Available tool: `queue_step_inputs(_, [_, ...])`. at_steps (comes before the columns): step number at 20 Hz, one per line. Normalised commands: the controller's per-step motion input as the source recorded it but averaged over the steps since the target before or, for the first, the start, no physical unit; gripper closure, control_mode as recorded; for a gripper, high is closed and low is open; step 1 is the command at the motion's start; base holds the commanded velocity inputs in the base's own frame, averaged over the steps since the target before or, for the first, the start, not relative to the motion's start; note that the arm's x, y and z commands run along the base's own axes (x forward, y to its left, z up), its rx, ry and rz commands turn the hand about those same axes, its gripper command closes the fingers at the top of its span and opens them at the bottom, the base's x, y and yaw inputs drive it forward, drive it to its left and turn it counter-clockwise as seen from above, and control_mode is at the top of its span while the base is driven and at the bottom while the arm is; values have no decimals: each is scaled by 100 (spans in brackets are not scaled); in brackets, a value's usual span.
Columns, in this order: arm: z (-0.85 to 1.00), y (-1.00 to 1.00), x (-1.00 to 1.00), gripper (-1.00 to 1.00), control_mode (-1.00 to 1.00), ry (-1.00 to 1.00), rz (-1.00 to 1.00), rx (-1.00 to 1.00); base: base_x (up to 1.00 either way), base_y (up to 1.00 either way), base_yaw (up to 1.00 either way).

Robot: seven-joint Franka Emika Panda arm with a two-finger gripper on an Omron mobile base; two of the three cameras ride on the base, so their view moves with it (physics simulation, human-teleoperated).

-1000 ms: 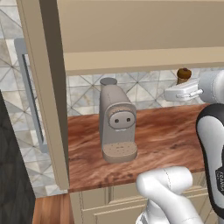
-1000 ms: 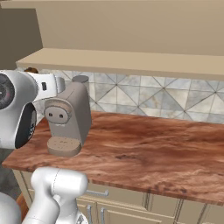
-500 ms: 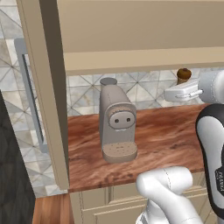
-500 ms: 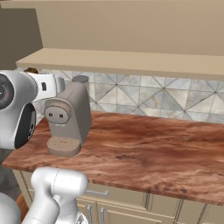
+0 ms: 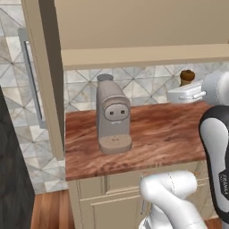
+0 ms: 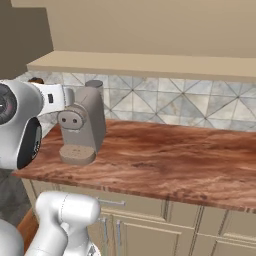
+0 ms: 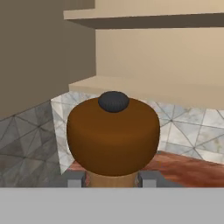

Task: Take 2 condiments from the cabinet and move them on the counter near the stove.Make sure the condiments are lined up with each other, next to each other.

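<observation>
My claw (image 7: 113, 178) is pressed in on the brown pepper mill (image 7: 113, 136), one dark fingertip (image 7: 75, 178) showing at each side of its narrow neck just under the wide rounded head. In the hand view the mill sits right before me, upright, its small dark knob on top, held off the counter (image 5: 147, 134) rather than standing on it. From the left base view the mill's head (image 5: 187, 76) pokes up above my white hand, over the counter's far right part, close to the tiled wall (image 5: 147, 87). From the right base view my hand reaches in from the left edge, and a sliver of the brown mill (image 6: 35, 81) shows at its top, to the left of the coffee machine (image 6: 82, 122).

The coffee machine stands on the counter near its left end, well back from the front edge, its round drip plate facing forward. The counter's reddish wood top runs long to the right, over cream drawers and doors (image 6: 165, 225).

The cabinet (image 5: 134, 27) hangs above the counter; its flat bottom board (image 6: 145, 64) runs along above the tiles, and its door (image 5: 42, 76) stands swung out at the left, edge-on, with a long slim handle (image 5: 32, 80) on its outer face. I cannot make out the pale shaker anywhere.
</observation>
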Motion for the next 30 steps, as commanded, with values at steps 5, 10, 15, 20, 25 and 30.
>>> queue_step_inputs(5, [0, 0, 0, 100, 100, 0, 0, 0, -78, -45, -3])
queue_step_inputs(10, [0, 0, 0, 100, 100, 0, 0, 0, -69, -92, -1])
queue_step_inputs(15, [0, 0, 0, 100, 100, 0, 0, 0, -42, -100, 0])
queue_step_inputs(20, [0, 0, 0, 100, 100, 0, 0, 0, -22, -100, 0])
queue_step_inputs(25, [0, 0, 0, 100, 100, 0, 0, 0, -1, -100, 0])
queue_step_inputs(30, [0, 0, 0, 100, 100, 0, 0, 0, 0, -100, 0])
